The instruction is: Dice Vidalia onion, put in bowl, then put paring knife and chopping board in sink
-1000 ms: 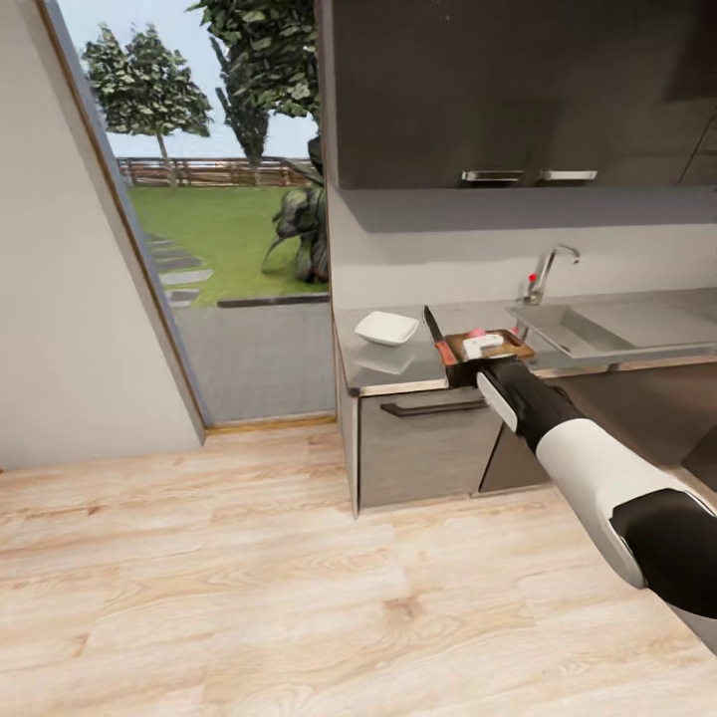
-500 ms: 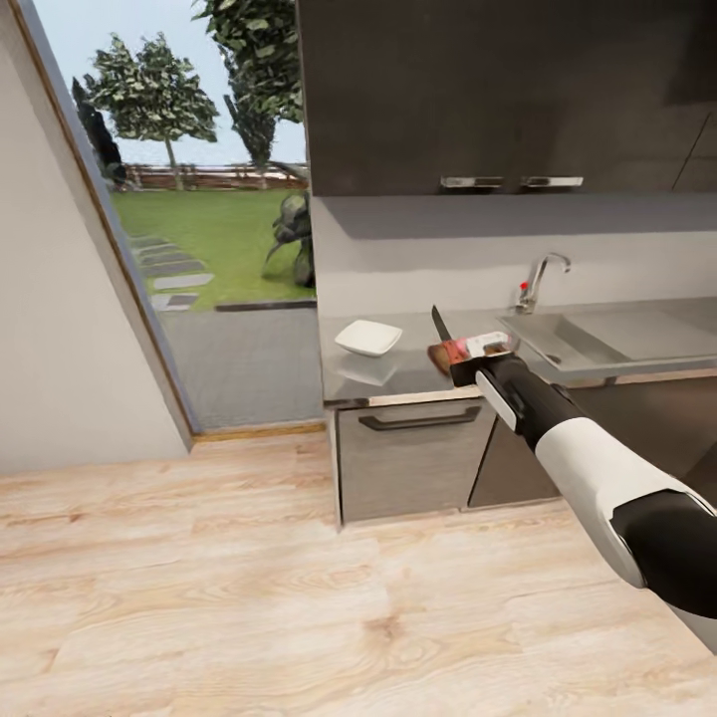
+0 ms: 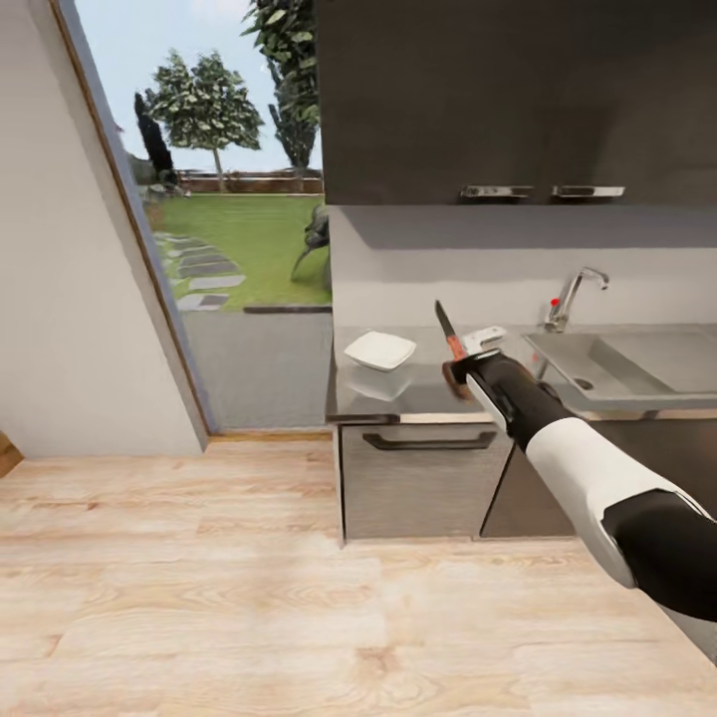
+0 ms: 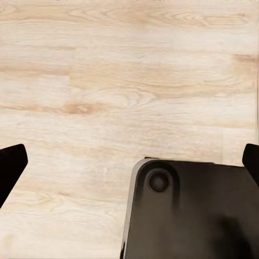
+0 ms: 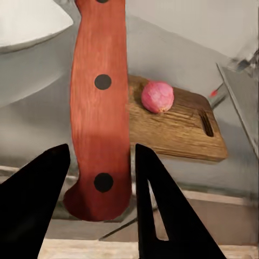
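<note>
Holding the small paring knife with the red-orange handle and dark pointed blade [image 3: 450, 340], the right gripper [image 3: 468, 365] reaches out over the long glossy grey countertop [image 3: 398, 400]. In the right wrist view the handle [image 5: 101, 108] sits between the two black fingers [image 5: 156, 194], and they pinch it tight. The blade points up and away from the robot.

Below the knife, the brown wooden chopping board with a slot hole at one end [image 5: 172, 127] lies flat on the countertop, near its front edge. A small round pinkish onion [image 5: 157, 96] rests on the board, toward its back edge. The shallow white squarish bowl [image 3: 379, 351] sits on the countertop near its left end, apart from the board. The steel sink [image 3: 617, 360] with its tap [image 3: 573, 296] is at the right part of the countertop.

The left gripper [image 4: 129, 167] hangs over the light wood floor [image 4: 124, 81]. Its two dark fingertips [image 4: 11, 164] are far apart, with nothing between them.
</note>
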Available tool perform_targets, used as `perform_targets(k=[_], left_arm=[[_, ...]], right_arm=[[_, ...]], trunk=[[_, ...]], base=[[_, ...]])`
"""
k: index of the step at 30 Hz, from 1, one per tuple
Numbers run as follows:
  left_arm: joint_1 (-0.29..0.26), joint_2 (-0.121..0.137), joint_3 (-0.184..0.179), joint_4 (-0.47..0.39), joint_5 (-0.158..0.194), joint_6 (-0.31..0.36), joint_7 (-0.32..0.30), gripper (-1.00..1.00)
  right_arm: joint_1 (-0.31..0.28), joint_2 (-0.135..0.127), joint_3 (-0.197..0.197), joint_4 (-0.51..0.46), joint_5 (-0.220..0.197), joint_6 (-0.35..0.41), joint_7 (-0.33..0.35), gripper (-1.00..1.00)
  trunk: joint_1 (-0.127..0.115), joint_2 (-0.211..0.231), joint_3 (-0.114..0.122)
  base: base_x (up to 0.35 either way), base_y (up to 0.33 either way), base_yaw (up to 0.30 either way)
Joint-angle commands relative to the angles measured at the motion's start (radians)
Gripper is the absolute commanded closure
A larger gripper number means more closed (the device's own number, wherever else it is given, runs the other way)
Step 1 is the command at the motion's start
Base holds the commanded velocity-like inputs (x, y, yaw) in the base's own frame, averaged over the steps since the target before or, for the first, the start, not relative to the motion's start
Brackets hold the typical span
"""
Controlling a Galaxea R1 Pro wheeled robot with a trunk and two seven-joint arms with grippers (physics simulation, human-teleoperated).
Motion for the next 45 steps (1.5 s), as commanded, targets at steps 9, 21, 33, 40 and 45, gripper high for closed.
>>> perform_targets(k=[9,21,33,40,45], left_arm=[[0.0,0.0,-0.009,0.006,0.008,0.0,0.004,-1.0],[0.0,-0.001,-0.009,0.015,0.008,0.0,0.003,-1.0],[-0.001,-0.001,-0.009,0.015,0.008,0.0,0.003,-1.0],[-0.001,0.0,-0.009,0.015,0.008,0.0,0.003,-1.0],[-0.001,0.001,-0.009,0.015,0.008,0.0,0.003,-1.0]], right_arm=[[-0.001,0.052,0.005,0.011,0.225,0.004,-0.039,1.0],[-0.001,0.062,0.006,0.031,0.232,0.004,-0.036,1.0],[-0.001,0.105,0.008,0.034,0.235,0.007,-0.034,1.0],[0.031,0.132,0.053,0.034,0.24,0.008,-0.032,1.0],[0.034,0.144,0.115,0.034,0.241,0.007,-0.03,1.0]], trunk=[[0.001,-0.001,0.0],[0.001,-0.001,0.003],[0.001,-0.001,0.005],[0.001,-0.001,0.005],[0.001,-0.001,0.005]], base=[[0.089,-0.293,0.028],[0.001,-0.319,-0.047],[0.12,-0.293,-0.02],[0.216,-0.253,0.0],[0.225,-0.248,0.0]])
